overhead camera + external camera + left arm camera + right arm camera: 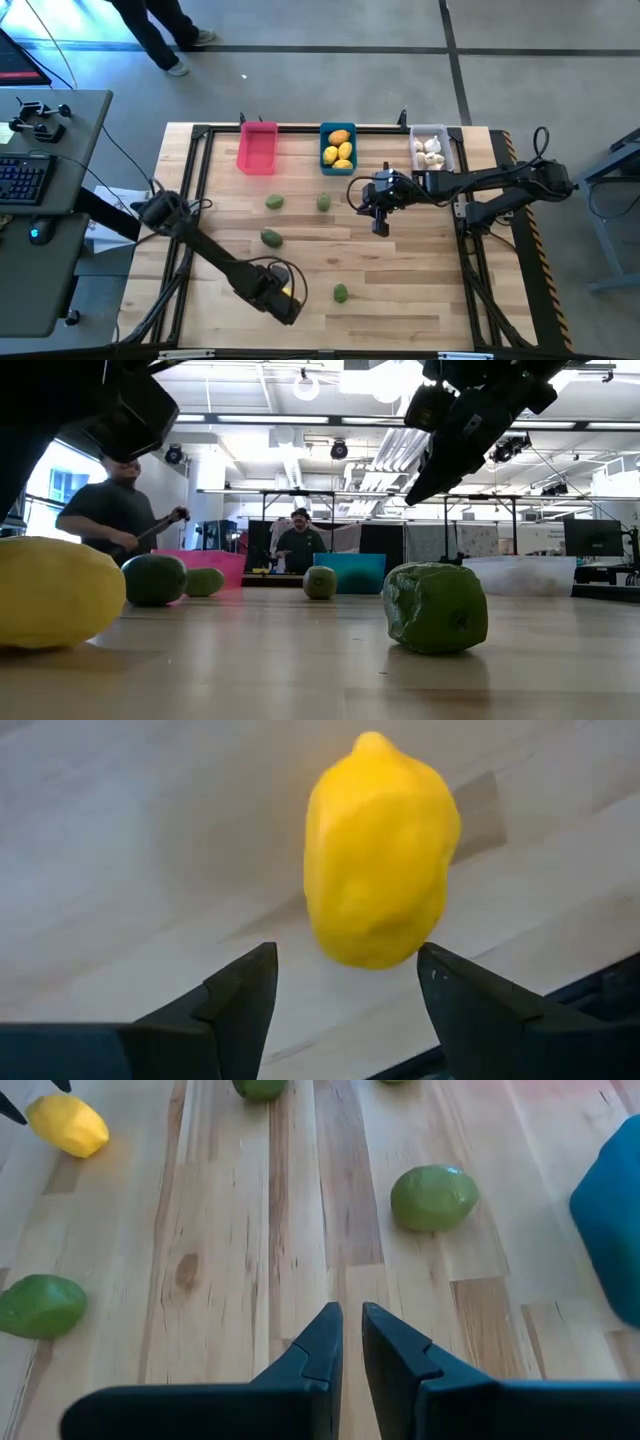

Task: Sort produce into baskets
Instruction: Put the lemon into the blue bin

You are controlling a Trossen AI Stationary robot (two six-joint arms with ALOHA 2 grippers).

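A yellow lemon lies on the wooden table near the front edge and also shows in the low view. My left gripper is open just above and short of the lemon, one finger to each side, touching nothing; in the high view it covers most of the lemon. My right gripper is shut and empty, hanging over the table's middle right. The pink basket looks empty. The blue basket holds lemons and the white basket holds garlic. All stand along the far edge.
Several green fruits lie loose on the table: two in front of the baskets, one at mid-left, one near the front, large in the low view. People stand in the room beyond the table.
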